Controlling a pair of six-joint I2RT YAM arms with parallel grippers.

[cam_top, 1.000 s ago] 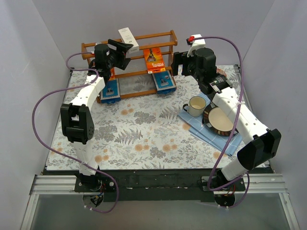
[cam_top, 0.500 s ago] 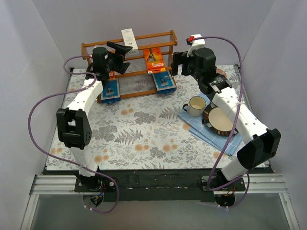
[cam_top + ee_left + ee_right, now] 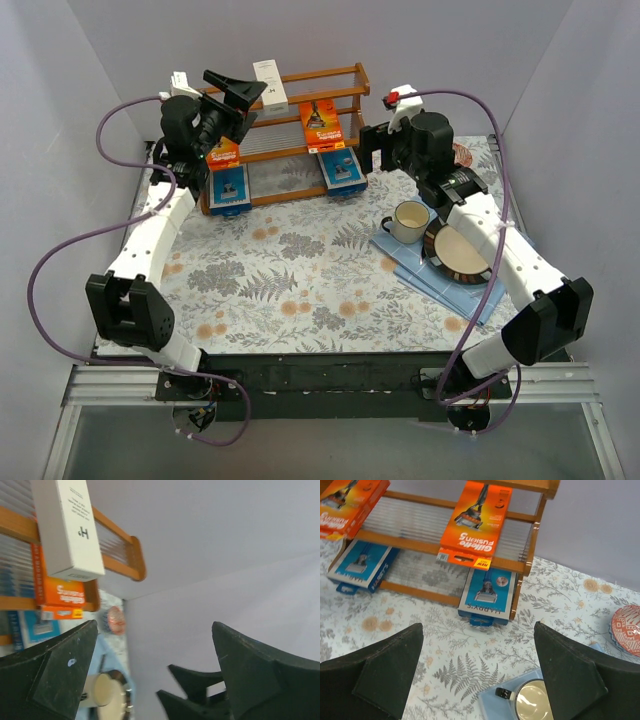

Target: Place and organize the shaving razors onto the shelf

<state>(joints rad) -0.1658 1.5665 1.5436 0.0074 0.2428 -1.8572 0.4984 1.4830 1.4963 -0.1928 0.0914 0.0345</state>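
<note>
"Gillette Fusion5" — orange pack (image 3: 472, 525); "HARRY'S" — blue card (image 3: 487, 597); "H'" — white box (image 3: 67, 527).

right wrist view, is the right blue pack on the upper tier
No, the blue pack lies on the lower tier of the shelf, below an orange pack.

Your left arm (image 3: 150, 232) stretches far forward along the left side with its wrist held high. Your left gripper (image 3: 243, 92) points to the right, jaws spread wide with nothing between them. Your right arm (image 3: 495, 245) reaches forward and leftward, and your right gripper (image 3: 374, 148) also gapes wide, holding nothing.
</note>
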